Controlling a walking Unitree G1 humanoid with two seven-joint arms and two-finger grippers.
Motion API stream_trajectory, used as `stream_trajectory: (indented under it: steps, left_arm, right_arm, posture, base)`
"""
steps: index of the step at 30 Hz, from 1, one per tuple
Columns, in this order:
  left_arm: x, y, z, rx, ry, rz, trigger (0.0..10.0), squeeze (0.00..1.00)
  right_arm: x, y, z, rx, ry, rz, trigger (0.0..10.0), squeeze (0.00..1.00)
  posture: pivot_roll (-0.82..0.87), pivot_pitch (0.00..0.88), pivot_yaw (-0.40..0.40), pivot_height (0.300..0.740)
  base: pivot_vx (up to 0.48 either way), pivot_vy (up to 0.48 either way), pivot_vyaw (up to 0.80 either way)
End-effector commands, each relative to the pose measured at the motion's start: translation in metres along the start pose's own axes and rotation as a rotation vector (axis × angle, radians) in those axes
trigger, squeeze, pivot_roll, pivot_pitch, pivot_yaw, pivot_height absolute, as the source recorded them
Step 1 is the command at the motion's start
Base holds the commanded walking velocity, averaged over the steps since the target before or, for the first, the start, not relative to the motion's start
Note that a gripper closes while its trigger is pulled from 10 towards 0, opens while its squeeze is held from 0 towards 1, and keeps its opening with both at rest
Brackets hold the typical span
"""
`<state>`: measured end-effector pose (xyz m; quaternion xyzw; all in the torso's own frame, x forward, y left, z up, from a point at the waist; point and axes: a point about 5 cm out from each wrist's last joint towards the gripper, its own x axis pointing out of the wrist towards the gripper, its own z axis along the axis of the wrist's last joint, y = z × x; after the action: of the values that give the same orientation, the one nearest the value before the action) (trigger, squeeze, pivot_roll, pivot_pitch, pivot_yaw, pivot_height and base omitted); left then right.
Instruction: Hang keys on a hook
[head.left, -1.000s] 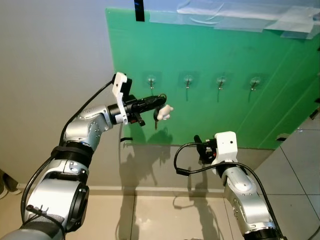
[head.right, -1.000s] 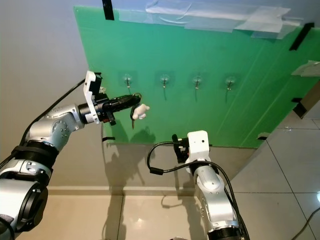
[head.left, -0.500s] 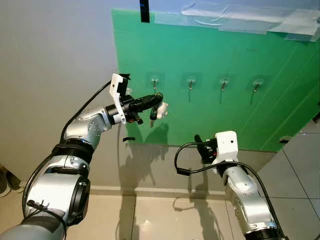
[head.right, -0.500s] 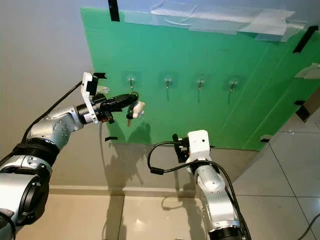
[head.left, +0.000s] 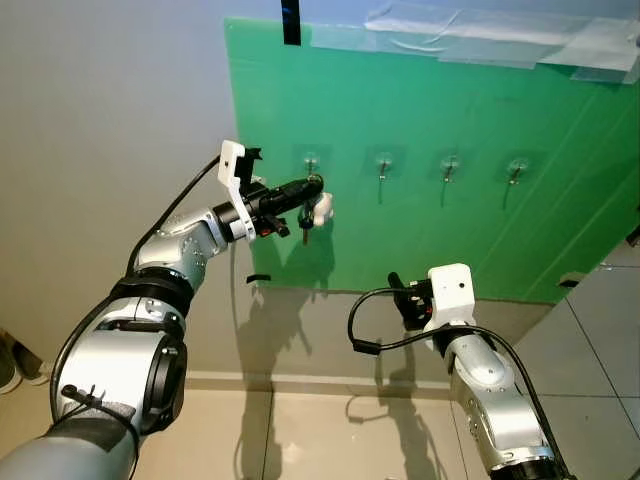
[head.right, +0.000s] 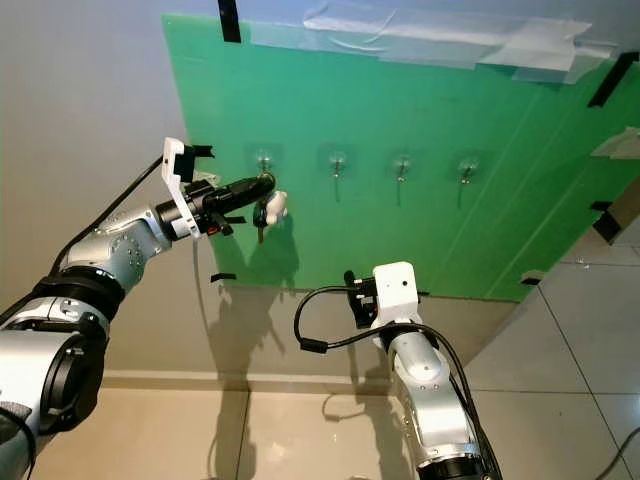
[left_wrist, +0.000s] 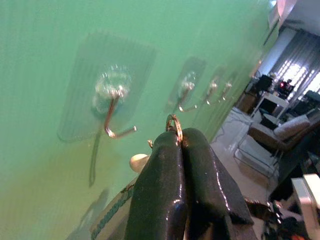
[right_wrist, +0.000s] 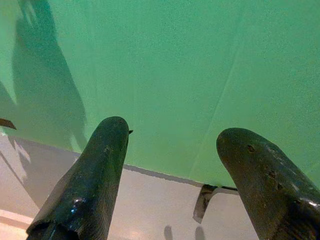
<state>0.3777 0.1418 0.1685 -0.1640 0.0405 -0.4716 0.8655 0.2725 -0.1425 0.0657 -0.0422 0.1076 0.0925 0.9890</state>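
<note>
Green sheeting was taped flat against a grey wall, with pale tile floor below it; four small adhesive hooks ran in a row across the sheet, the leftmost hook nearest the raised arm and the other three hooks further along to the robot's right. The left end effector was stretched out level toward the sheet, its tip just below and beside the leftmost hook; its two black fingers were pressed together, clamped on the key ring, whose small metal loop stood up from between the tips; the keys and a white fob hung from that grip against the green, casting a shadow beneath. From the head, ring and hook looked almost overlapping; the left wrist view showed more, with the loop near the bent wire of the leftmost hook but apart from it, not over its tip, and the white fob peeping out beside the fingers; it also showed furniture and a bright window far off along the wall. The right end effector was held low before the sheet's bottom edge, well apart from the hooks; in the right wrist view its fingers stood wide apart with nothing between them, facing the green sheet and the grey strip under it.
</note>
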Motion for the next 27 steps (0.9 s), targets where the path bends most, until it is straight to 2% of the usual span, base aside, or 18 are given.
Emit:
stream_trajectory:
  steps: [1, 8, 11, 15, 21, 27]
  left_arm:
    - [0.005, -0.001, 0.006, 0.021, 0.001, 0.001, 10.0, 0.00]
    - [0.000, 0.004, 0.004, -0.004, 0.000, 0.037, 10.0, 0.00]
    - [-0.002, 0.005, 0.003, -0.038, -0.013, 0.051, 10.0, 0.00]
    - [0.003, 0.006, 0.003, -0.138, -0.080, 0.084, 10.0, 0.00]
    - [0.008, 0.004, 0.002, -0.178, -0.109, 0.097, 10.0, 0.00]
    - [0.006, 0.006, -0.006, -0.245, -0.111, 0.144, 10.0, 0.00]
  right_arm:
    - [-0.002, -0.001, 0.001, -0.005, 0.001, -0.001, 10.0, 0.00]
    - [-0.006, -0.005, -0.001, -0.002, 0.009, -0.019, 10.0, 0.00]
    - [-0.006, -0.005, -0.001, -0.001, 0.011, -0.020, 10.0, 0.00]
    - [-0.006, -0.004, -0.001, -0.005, 0.016, -0.009, 10.0, 0.00]
    - [-0.005, -0.005, 0.000, -0.007, 0.016, -0.009, 10.0, 0.00]
    - [-0.005, -0.004, -0.001, -0.005, 0.021, -0.010, 10.0, 0.00]
  posture:
    - [-0.10, 0.000, 0.009, 0.740]
    - [-0.11, 0.000, 0.016, 0.740]
    - [-0.11, 0.000, 0.015, 0.740]
    - [-0.10, 0.000, 0.008, 0.740]
    - [-0.10, 0.000, 0.008, 0.740]
    - [-0.11, 0.000, 0.012, 0.740]
  base:
    - [0.000, 0.000, 0.00]
    - [0.000, 0.000, 0.00]
    - [0.000, 0.000, 0.00]
    - [0.000, 0.000, 0.00]
    - [0.000, 0.000, 0.00]
    - [0.000, 0.000, 0.00]
